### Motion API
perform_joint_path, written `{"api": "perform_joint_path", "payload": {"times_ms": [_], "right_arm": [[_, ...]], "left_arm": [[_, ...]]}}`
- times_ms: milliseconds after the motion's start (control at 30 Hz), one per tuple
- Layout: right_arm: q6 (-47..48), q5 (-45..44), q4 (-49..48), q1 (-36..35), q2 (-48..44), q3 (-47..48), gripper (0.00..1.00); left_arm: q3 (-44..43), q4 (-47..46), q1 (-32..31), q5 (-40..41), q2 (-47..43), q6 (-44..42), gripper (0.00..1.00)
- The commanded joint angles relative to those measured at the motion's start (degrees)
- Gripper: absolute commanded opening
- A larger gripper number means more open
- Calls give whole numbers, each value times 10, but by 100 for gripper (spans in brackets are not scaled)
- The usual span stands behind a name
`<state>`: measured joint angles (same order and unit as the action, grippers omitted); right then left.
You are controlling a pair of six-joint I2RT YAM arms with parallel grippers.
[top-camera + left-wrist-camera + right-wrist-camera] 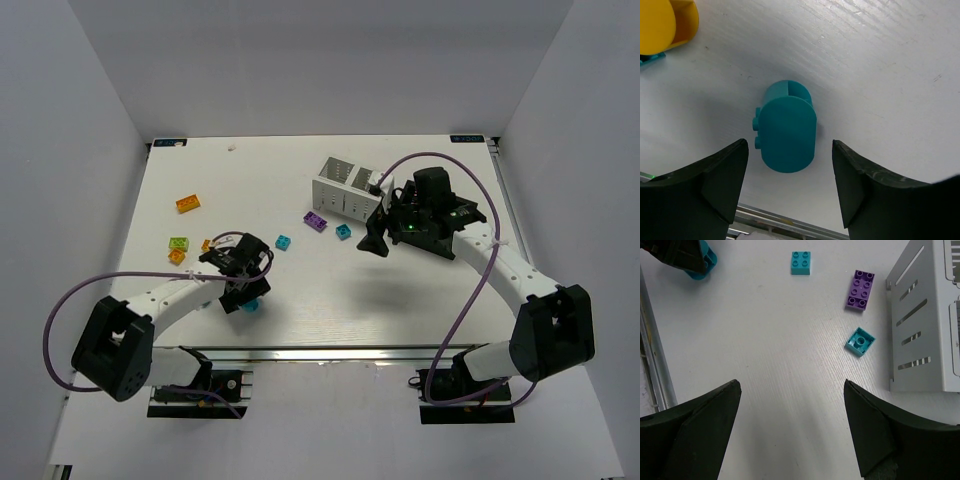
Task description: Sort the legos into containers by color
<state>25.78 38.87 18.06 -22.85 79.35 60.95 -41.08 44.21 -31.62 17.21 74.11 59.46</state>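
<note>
Nearest me, my left gripper (789, 155) hangs released over a rounded cyan brick (786, 127) lying on the table (330, 320). The fingers stand either side of it without touching, so I judge the brick is not yet in hand. Next I need to drop lower and pinch it squarely. Beyond it I count three cyan legos (283, 242) in all, three orange bricks (187, 203), one lime green brick (179, 243) and one purple brick (860, 290). Farther out my right gripper (791, 390) gapes empty beside the one white container (345, 185); I see no second container.
</note>
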Motion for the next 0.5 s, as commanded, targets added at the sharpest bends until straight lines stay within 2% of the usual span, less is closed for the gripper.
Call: {"api": "perform_joint_path", "payload": {"times_ms": [0,467], "right_arm": [[-8,0,-16,-1,-10,-5,88],[-6,-6,-14,-1,-7,5,88]], "left_arm": [[-8,-18,2,19,8,-21,77],[-4,-38,2,41,38,-44,75]]}}
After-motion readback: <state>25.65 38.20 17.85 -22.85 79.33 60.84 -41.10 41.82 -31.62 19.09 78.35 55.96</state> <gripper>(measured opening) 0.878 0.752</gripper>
